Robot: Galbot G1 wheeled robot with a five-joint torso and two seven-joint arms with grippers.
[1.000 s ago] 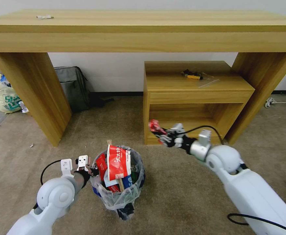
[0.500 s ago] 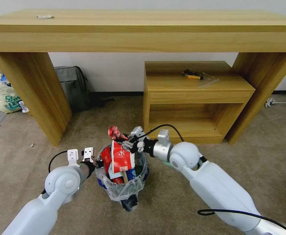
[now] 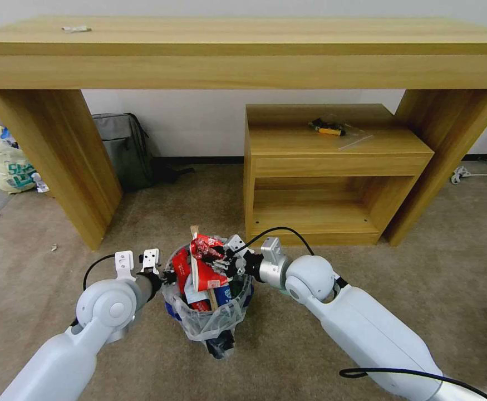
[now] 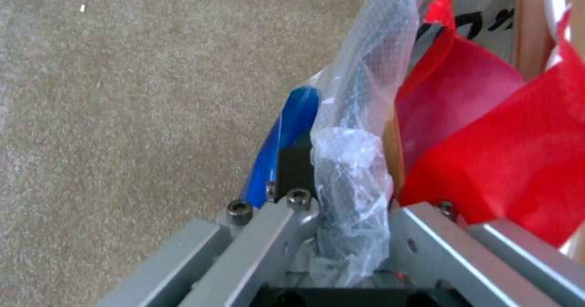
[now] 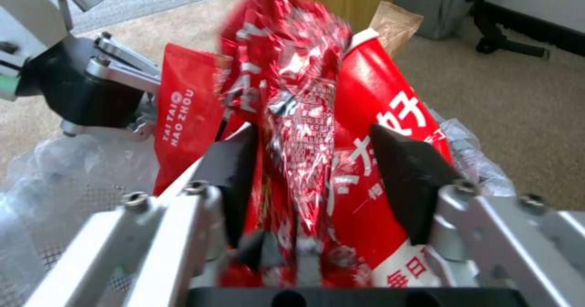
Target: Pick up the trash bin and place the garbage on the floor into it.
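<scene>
My left gripper (image 3: 165, 277) clamps the trash bin (image 3: 207, 317) by its rim, holding it above the floor (image 3: 321, 267); over its mouth my right gripper (image 5: 317, 161) has spread its fingers, freeing a red wrapper (image 5: 292, 110).

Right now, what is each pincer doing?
Left pincer: closed on the trash bin's rim.
Right pincer: open over the bin, a red wrapper loose between its fingers.

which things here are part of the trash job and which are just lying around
Job: trash bin, gripped at its rim by the left gripper; red wrapper between the open fingers of the right gripper, over the bin.

Lying about: grey backpack, yellowish bag, desk, shelf unit.
</scene>
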